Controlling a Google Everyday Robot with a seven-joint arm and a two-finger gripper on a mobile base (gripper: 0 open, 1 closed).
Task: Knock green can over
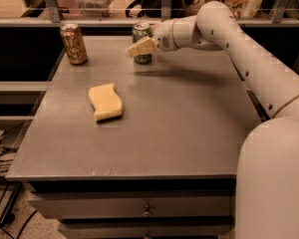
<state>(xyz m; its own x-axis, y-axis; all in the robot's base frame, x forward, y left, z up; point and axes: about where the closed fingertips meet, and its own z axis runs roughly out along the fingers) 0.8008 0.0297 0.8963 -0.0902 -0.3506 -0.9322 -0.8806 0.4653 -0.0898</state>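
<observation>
Toward the far edge of the desk (189,133), about midway between its two far corners: green can (141,33), upright on its base, silver top rim showing. Across the can's middle, on the side facing the front edge: gripper (133,49), tan and wedge-shaped, pointing toward the left edge and tilted slightly downward. Overlapping the can's body from this view; touching it or just short of it, cannot tell. Spread or pressed together, cannot tell either, being visible only as one pale wedge.

Behind the gripper: white arm (249,59), reaching in over the right edge and across the far right part of the desk, then widening into a large white bulk at the front right corner.

Near the far left corner: copper-orange can (74,44), upright, well apart from the green can. Left of the desk's centre, nearer the left edge than the right: yellow sponge (105,101), lying flat, wavy in outline, well apart from both cans and from the gripper.

Under the front edge: drawers (114,205), one above another, each with a small knob. Beyond the far edge: metal railing (89,21). On the floor beside the left edge: dark cables (0,153).
</observation>
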